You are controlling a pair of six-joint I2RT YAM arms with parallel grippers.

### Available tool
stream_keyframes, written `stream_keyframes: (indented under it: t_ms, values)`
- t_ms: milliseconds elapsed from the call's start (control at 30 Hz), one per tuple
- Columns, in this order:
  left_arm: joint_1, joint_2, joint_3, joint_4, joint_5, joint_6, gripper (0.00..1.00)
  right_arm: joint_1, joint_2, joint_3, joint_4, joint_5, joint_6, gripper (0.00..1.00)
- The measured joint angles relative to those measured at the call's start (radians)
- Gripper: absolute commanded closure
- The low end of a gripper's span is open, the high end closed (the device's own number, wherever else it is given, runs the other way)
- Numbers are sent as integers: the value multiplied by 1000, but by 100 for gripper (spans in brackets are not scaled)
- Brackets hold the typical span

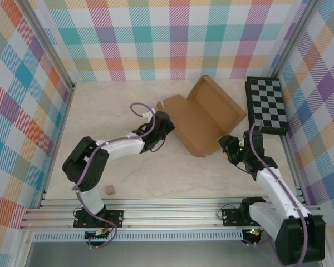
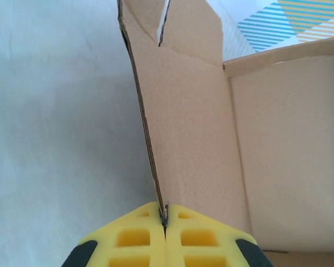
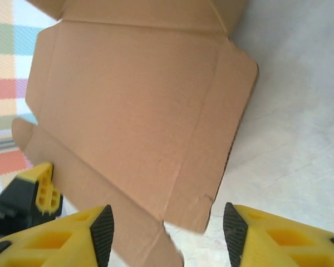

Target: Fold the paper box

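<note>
The paper box (image 1: 203, 117) is a brown cardboard sheet, partly folded, lying right of the table's middle with its far panel raised. My left gripper (image 1: 166, 129) is at the box's left side. In the left wrist view its yellow fingers (image 2: 139, 236) are shut on the thin edge of an upright cardboard wall (image 2: 195, 128). My right gripper (image 1: 229, 146) is at the box's near right corner. It stands open (image 3: 167, 231), and a corner of the cardboard flap (image 3: 133, 111) lies between the fingers without touching either pad.
A black-and-white checkered board (image 1: 267, 104) lies against the right wall, just beyond the box. A small tan cube (image 1: 109, 190) sits near the front left by the left arm's base. Plaid walls close three sides, and a metal rail (image 1: 172, 208) runs along the near edge.
</note>
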Motion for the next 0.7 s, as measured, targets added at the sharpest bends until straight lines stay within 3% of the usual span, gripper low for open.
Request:
stream_keyframes:
  t_ms: [133,233,367,567,700]
  values:
    - [101,-40,200,-192,75,274,100,0,-47,182,-132,-11,-175,39]
    - [146,-64,390,-345,123,531,100,0,9,357,-198,-45,-344,39]
    - [160,-69,678,-591,185,878,100,7,221,709,-260,-126,-632,38]
    - [160,-69,991,-923,258,1258,100,17,566,1248,-399,-258,-1141,38]
    - [160,-82,1046,-1052,328,1426,100,19,673,1337,-448,-372,-1460,37]
